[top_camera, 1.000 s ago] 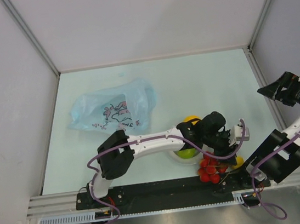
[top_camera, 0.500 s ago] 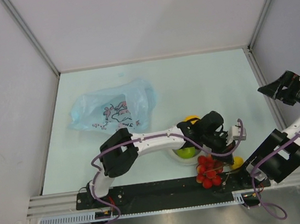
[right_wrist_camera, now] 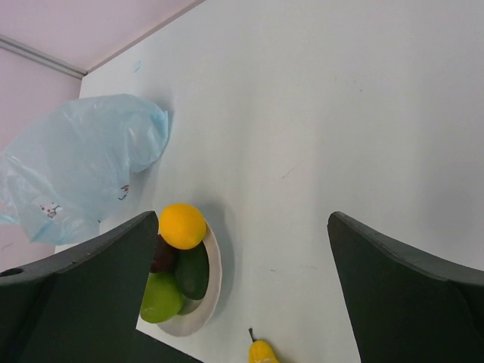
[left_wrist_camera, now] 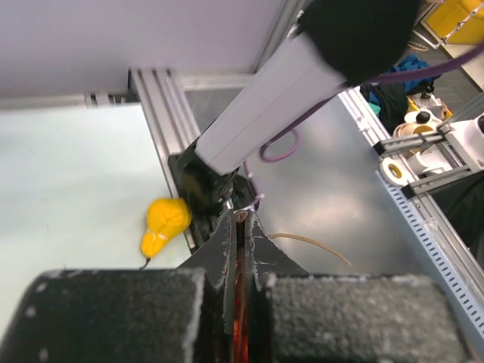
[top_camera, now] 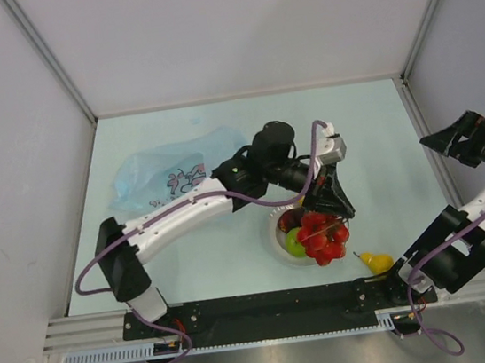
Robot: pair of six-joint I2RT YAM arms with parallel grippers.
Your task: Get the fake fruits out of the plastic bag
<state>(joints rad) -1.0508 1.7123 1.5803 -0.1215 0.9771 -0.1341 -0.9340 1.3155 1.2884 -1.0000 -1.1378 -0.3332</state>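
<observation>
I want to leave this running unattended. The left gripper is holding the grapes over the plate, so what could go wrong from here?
1. The plate is already crowded, so when the shut left gripper releases the bunch of red grapes, they may roll off or knock the lemon off.
2. The small yellow fruit lies close to the near edge of the table; a nudge could push it off.
</observation>
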